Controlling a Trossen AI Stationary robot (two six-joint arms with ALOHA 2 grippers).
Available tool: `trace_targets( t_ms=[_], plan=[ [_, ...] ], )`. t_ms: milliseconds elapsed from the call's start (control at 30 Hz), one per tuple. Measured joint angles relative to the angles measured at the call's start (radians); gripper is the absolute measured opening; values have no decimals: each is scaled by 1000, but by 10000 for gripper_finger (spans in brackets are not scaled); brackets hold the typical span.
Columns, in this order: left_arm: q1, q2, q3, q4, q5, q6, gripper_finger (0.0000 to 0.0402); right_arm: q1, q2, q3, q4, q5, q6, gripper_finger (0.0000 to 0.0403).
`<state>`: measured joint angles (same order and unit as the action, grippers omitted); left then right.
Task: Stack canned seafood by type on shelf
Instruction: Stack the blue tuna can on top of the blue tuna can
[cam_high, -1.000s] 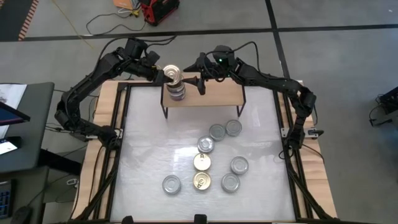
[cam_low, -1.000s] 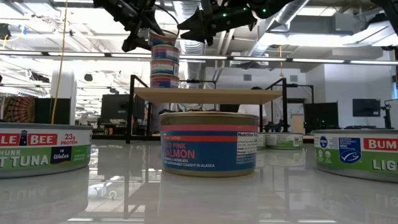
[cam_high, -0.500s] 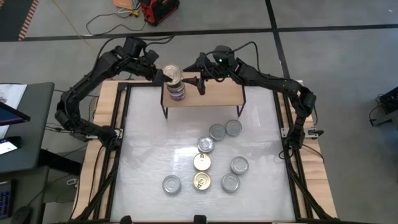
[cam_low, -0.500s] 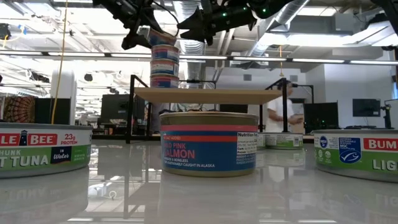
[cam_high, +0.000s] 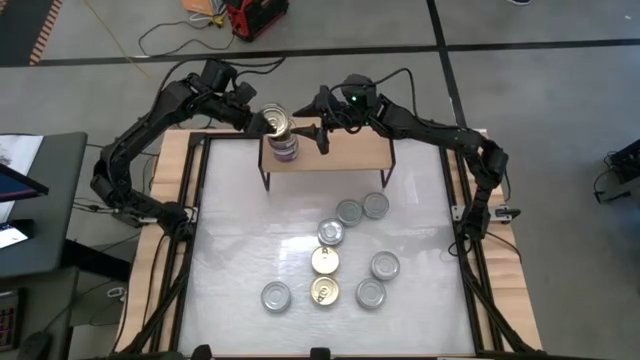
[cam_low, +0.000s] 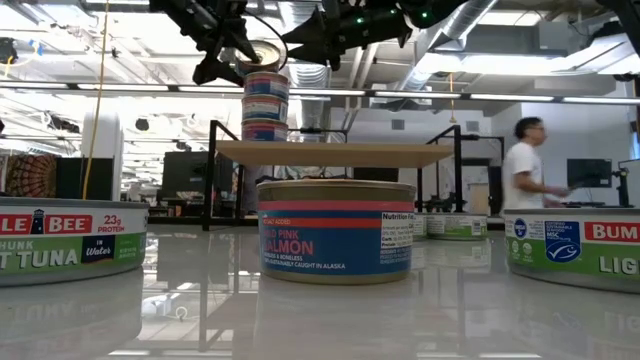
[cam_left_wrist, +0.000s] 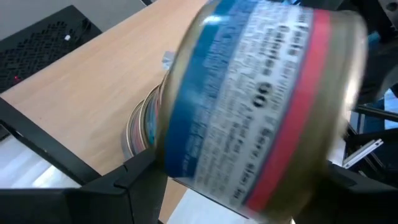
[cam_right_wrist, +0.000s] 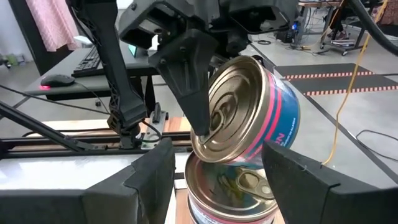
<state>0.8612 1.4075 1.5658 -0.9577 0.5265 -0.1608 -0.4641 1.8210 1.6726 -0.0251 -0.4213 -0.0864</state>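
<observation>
1. High view: left gripper (cam_high: 268, 122) is gripping a tilted gold-lidded can (cam_high: 277, 121) over the can stack (cam_high: 285, 148) at the shelf (cam_high: 350, 152) left end.
2. Right wrist view: can's lid is tipping sideways, lower edge just above the stack's top lid.
3. Right gripper (cam_high: 322, 135) is hanging just right of the stack, fingers spread, nothing held.
4. Low view only: person (cam_low: 522, 175) is walking far right; loose tins (cam_high: 325, 262) are lying on the near surface (cam_high: 230, 250).

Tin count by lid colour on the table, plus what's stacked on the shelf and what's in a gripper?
silver-lidded tins on table: 6
gold-lidded tins on table: 2
stacked tins on shelf: 3
held tin in left gripper: 1
Total: 12
</observation>
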Motion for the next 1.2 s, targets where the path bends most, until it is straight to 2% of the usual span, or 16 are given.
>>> trace_targets(
  t_ms=[433, 833, 1067, 1200],
  plan=[
    [0, 1, 49, -56, 19, 7, 266, 0, 0, 0, 3, 0, -1, 265],
    [0, 9, 49, -8, 29, -23, 266, 0, 0, 0, 3, 0, 0, 265],
    [4, 53, 50, 24, 76, -38, 266, 0, 0, 0, -1, 0, 0, 265],
    [7, 49, 50, 10, 44, -11, 266, 0, 0, 0, -1, 0, -1, 265]
  ],
)
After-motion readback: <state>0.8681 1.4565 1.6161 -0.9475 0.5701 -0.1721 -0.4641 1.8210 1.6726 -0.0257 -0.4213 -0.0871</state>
